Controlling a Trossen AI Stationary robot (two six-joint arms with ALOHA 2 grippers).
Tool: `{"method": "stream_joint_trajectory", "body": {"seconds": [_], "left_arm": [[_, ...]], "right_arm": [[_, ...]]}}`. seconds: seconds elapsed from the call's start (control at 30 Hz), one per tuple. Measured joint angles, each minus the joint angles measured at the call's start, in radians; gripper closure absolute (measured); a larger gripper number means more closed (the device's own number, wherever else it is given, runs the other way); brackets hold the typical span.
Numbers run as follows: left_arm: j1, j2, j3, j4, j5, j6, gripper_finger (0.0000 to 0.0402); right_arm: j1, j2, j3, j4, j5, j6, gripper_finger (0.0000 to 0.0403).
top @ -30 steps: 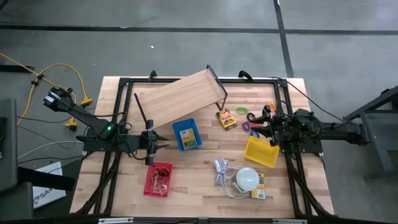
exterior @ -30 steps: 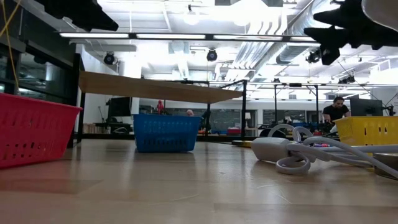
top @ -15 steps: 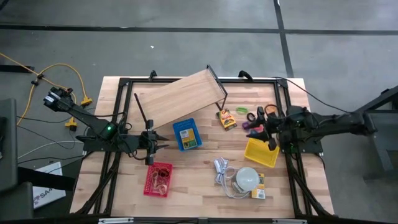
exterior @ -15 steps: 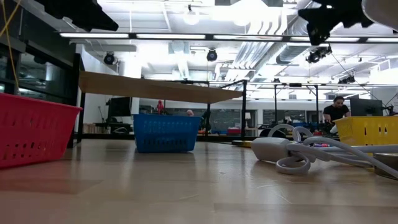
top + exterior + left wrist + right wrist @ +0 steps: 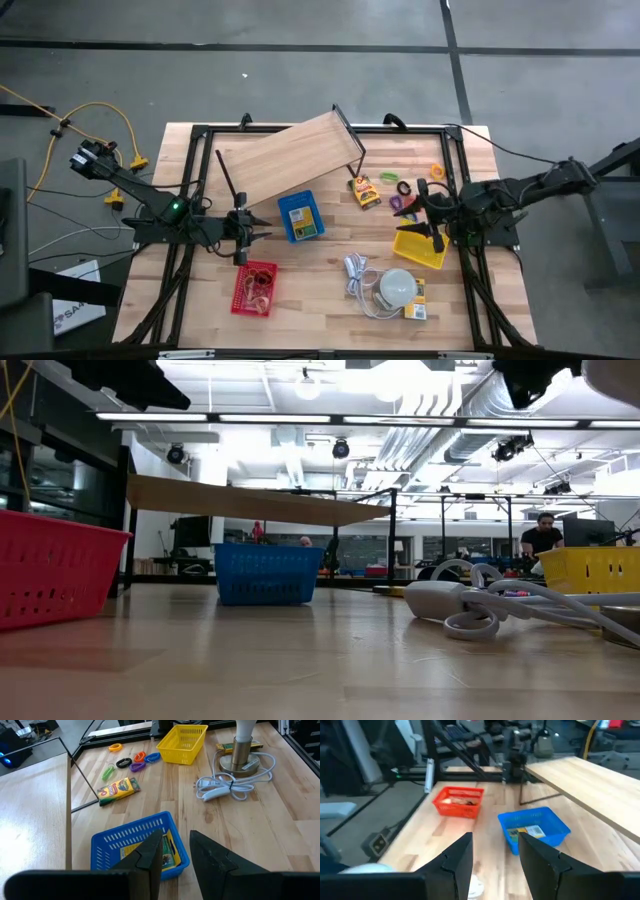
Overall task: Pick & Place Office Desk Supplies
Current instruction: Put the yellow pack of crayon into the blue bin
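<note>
Here, the right gripper (image 5: 436, 212) is being held spread over the yellow basket (image 5: 419, 246), seemingly empty, the left gripper (image 5: 254, 228) parted by the blue basket (image 5: 300, 216).

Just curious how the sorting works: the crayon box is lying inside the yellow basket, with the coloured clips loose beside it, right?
Not quite. The crayon box lies loose on the table, outside the yellow basket, which looks empty in the left wrist view. The coloured clips do lie loose beside it.
</note>
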Motion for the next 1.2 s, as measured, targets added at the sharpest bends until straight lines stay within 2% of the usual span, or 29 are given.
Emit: {"method": "stream_joint_trajectory", "body": {"seconds": [0.27,0.47,0.87,1.2], "left_arm": [[0.000,0.000,0.000,0.000,0.000,0.000,0.0309],[0.000,0.000,0.000,0.000,0.000,0.000,0.0309],[0.000,0.000,0.000,0.000,0.000,0.000,0.0309],[0.000,0.000,0.000,0.000,0.000,0.000,0.0309]], "right_arm": [[0.178,0.084,0.040,0.050,0.043,0.028,0.0258],[0.287,0.194,0.080,0.119,0.056,0.030,0.0258],[0.502,0.427,0.228,0.127,0.255,0.026,0.0258],[0.591,0.470,0.245,0.103,0.367,0.146,0.0258]]}}
